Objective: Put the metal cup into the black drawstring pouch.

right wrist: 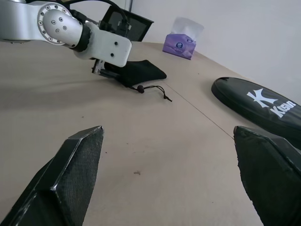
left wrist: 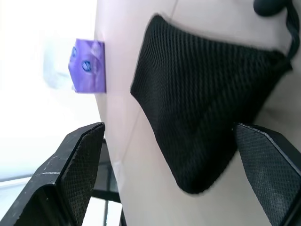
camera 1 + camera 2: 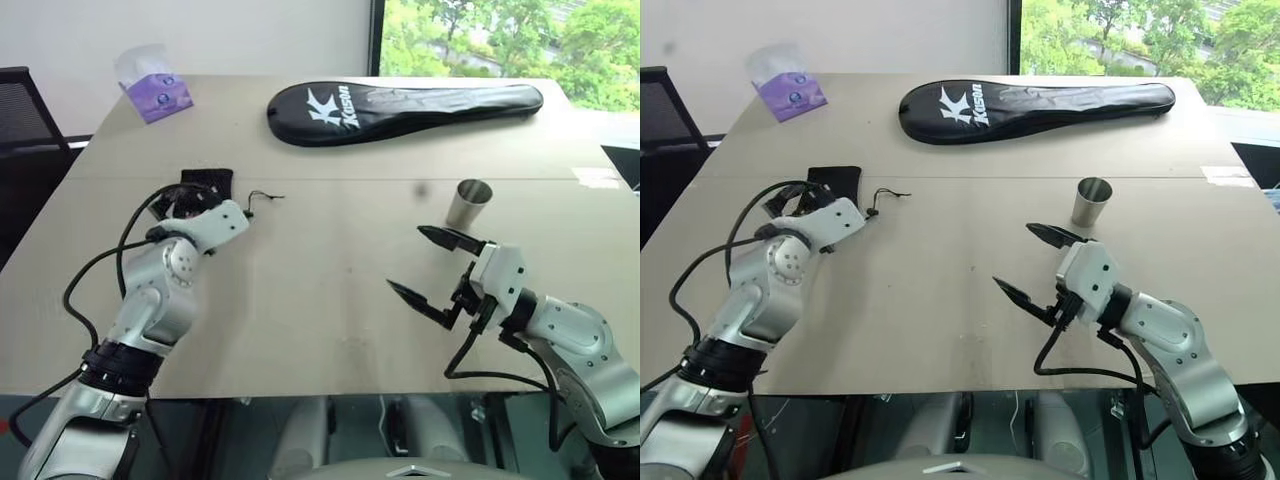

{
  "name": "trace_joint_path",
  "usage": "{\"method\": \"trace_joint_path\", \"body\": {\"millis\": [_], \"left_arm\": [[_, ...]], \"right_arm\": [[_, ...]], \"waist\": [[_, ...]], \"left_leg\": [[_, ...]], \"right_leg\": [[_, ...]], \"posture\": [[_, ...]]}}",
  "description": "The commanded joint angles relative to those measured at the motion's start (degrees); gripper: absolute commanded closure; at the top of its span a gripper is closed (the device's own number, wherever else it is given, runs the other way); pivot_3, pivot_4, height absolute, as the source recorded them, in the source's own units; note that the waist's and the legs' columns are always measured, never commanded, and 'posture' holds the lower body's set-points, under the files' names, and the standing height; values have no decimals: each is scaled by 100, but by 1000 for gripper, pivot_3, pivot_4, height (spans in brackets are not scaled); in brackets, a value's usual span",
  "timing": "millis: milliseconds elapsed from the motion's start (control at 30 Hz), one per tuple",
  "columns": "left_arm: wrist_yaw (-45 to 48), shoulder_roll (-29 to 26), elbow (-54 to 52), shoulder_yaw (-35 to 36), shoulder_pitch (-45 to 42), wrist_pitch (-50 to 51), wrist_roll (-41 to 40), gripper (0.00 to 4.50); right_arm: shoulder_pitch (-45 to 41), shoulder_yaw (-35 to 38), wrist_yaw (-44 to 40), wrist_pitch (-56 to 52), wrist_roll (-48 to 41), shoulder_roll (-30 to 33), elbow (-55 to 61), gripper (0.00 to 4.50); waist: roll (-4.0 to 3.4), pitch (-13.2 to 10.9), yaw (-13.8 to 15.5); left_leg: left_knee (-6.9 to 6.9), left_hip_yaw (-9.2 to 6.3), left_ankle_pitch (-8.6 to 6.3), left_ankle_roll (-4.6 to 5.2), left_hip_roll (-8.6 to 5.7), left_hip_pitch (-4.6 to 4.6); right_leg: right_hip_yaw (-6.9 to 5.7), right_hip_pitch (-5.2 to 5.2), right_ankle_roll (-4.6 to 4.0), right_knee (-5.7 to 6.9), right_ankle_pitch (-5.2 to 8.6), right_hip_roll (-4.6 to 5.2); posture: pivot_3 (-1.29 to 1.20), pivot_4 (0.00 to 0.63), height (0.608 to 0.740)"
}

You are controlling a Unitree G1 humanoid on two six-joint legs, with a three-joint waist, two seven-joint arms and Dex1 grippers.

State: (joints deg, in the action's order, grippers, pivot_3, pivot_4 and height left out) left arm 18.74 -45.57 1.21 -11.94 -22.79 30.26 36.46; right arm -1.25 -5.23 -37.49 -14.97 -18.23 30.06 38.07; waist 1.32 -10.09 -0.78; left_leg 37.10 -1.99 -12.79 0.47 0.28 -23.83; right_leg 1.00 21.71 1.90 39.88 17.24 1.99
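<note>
The metal cup (image 3: pixel 468 203), a small shiny tumbler, stands upright on the right side of the table (image 3: pixel 300 300). My right gripper (image 3: pixel 405 257) hangs open and empty just in front of the cup and to its left, pointing left, without touching it. The black drawstring pouch (image 3: pixel 207 183) lies flat at the left, its cord (image 3: pixel 262 197) trailing to the right. My left gripper (image 2: pixel 167 127) is open over the pouch's near end. In the left wrist view the pouch (image 2: pixel 202 103) lies between the two fingers (image 2: pixel 75 169), with a gap only on the left.
A long black racket cover (image 3: pixel 400 108) with white lettering lies across the far side of the table. A purple tissue pack (image 3: pixel 155 90) sits at the far left corner. A black chair (image 3: pixel 25 120) stands beyond the left edge.
</note>
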Motion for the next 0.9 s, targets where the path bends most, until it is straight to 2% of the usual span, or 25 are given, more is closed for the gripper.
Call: {"method": "trace_joint_path", "body": {"millis": [33, 133, 200, 233, 333, 433, 500, 633, 767, 900], "left_arm": [[-132, -23, 211, 9, -200, -237, 162, 0], [-164, 14, 454, -84, -301, -428, 233, 0], [-106, 52, 632, -124, -372, -532, 225, 568], [-21, 78, 745, -131, -423, -570, 170, 1127], [412, 177, 983, -51, -595, -541, -154, 1930], [850, 289, 950, 140, -768, -387, -572, 3211], [1242, 361, 842, 246, -861, -136, -866, 4423], [2140, 605, 301, 398, -1061, 789, -1580, 4423], [2652, 844, -280, 387, -1418, 1783, -2055, 4423], [2691, 1074, -537, 254, -1760, 2490, -2324, 4423]], "right_arm": [[18, 90, 93, -6, -25, -6, 213, 31], [38, 80, 177, -31, -17, -36, 249, 31], [34, 81, 248, -38, 22, -58, 247, 0], [22, 88, 330, -35, 96, -74, 220, 0], [-81, 98, 664, -255, 342, -123, 170, 0], [-430, 219, 1084, -817, 547, -143, 198, 0], [-868, 368, 1278, -1562, 597, 22, 322, 0], [-1883, 925, 1275, -2861, 344, 505, 96, 0], [-2728, 1258, 920, -3856, 12, 1097, -774, 0], [-3524, 822, 596, -4158, 130, 1439, -2320, 0]], "waist": [[0, 0, 2], [0, 0, 9], [0, 0, 11], [0, 0, 10], [1, 1, 12], [0, 0, 6], [1, 1, 7], [-3, -2, 10], [-1, -2, 46], [-3, -2, -18]], "left_leg": [[0, -1, 0, 0, 0, 0], [0, -1, 0, 0, 0, 0], [1, -1, 0, 0, -1, 0], [1, -1, 0, 0, -1, -1], [1, -3, 0, 0, 0, -1], [3, -1, 0, 0, -1, -1], [8, 2, 0, 0, -2, -2], [9, -2, 1, -1, -1, -4], [14, -6, 1, 0, -7, -10], [11, -2, 1, 1, -6, -11]], "right_leg": [[-1, 0, 0, 0, 0, -1], [-3, 0, 0, 0, 0, -1], [-3, 0, 0, 0, 0, -2], [-3, 0, 0, 0, 0, -2], [-5, 0, 0, 1, 0, -4], [-5, 0, 0, 2, 0, -7], [-5, 1, 0, 5, 0, -7], [-8, 1, 0, 5, 0, -8], [-14, -2, 0, 2, 0, -10], [-7, 0, 0, 2, 0, -13]], "posture": [[0, 150, 740], [0, 150, 740], [0, 150, 740], [0, 150, 740], [0, 150, 740], [0, 150, 740], [0, 150, 740], [0, 150, 740], [0, 150, 740], [0, 150, 740]]}}
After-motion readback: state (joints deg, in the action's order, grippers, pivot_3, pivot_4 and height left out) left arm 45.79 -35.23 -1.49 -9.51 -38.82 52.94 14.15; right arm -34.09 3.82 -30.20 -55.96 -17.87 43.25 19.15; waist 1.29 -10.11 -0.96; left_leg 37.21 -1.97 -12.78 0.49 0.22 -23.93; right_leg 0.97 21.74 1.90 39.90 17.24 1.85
